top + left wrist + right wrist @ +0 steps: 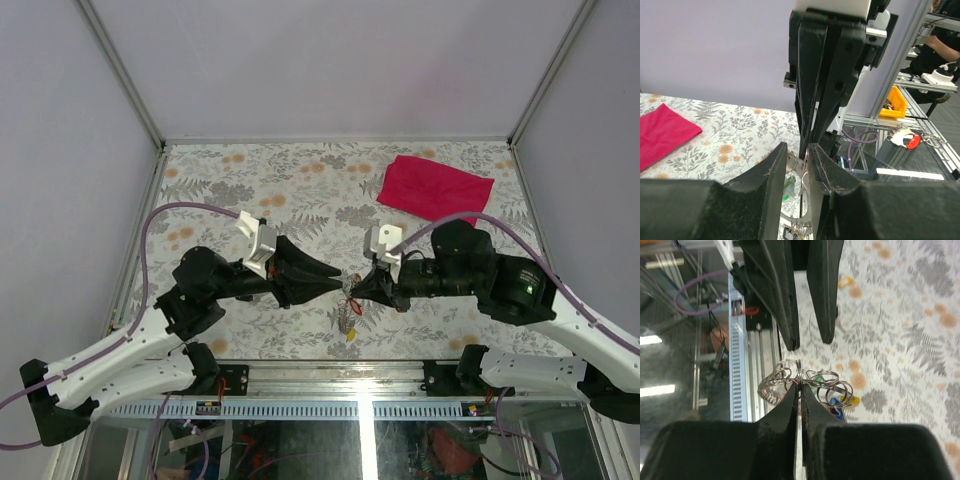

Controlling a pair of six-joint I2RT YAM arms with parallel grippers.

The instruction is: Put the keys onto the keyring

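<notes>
Right tool (800,387): closed, its two fingers pinched flat on a thin wire loop of the keyring (820,382).
Left tool (810,342): open, with a clear gap between its fingers. Its tips sit just beside the rings and point straight at the right tool; nothing is held.
Meeting point: seen from above, the two tools come nose to nose over the near middle of the desk (250,180), tips almost touching.
Keyring: a bunch of silvery loops gathered at the right tool's tip. A coiled chain-like strand (769,387) trails off one side, and a yellow tag (852,401) and a blue tag (836,412) sit on the other.
Keys: a small green piece (815,385) shows among the loops. Whether it is threaded on or only lying against them, I cannot tell.
Bundle height: it trails toward the near edge below the tips. It hangs well above the desk.
Red cloth (435,187): spread flat at the far right of the desk, well apart from both tools.
Desk surface: floral-patterned covering.
</notes>
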